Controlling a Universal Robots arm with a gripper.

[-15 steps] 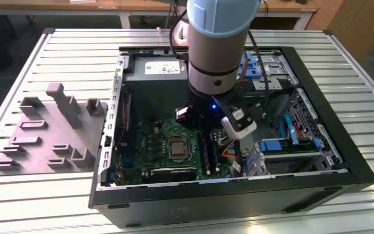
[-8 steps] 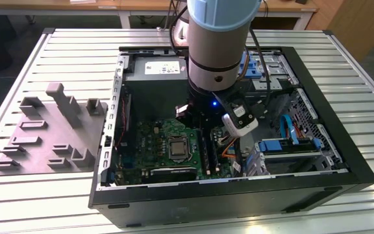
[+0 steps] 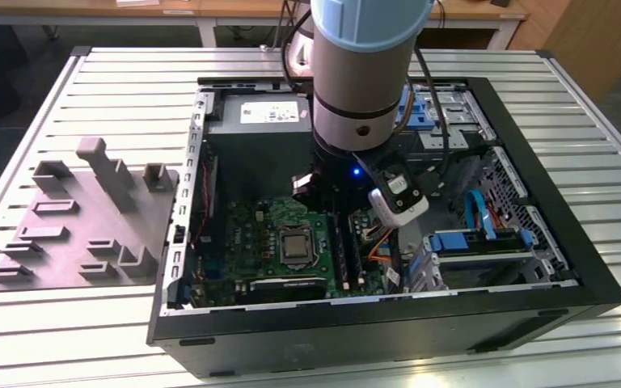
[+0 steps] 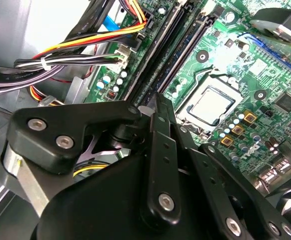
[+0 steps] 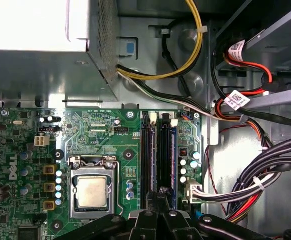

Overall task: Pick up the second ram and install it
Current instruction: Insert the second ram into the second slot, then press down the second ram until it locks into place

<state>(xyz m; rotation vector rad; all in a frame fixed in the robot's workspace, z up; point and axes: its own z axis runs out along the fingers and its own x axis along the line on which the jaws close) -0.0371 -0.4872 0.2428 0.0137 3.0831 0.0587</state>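
Note:
My gripper (image 3: 343, 212) is down inside the open computer case (image 3: 548, 267), over the memory slots of the green motherboard (image 3: 262, 234). The second ram (image 5: 164, 155) is a long dark stick standing in the slot next to the blue latch strip, beside another dark stick (image 5: 146, 155). In both wrist views my black fingers (image 4: 155, 107) are closed together on its upper edge, about halfway along it. The same stick (image 4: 160, 55) runs away from the fingertips toward the board's edge. The processor socket (image 5: 91, 192) sits beside the slots.
A grey power supply box (image 3: 256, 117) fills the case's far end. Bundled cables (image 5: 255, 185) hang close beside the slots, and blue drive parts (image 3: 472, 234) sit on the exterior view's right. A grey holder tray (image 3: 78, 222) with upright blocks lies outside the case on the slatted table.

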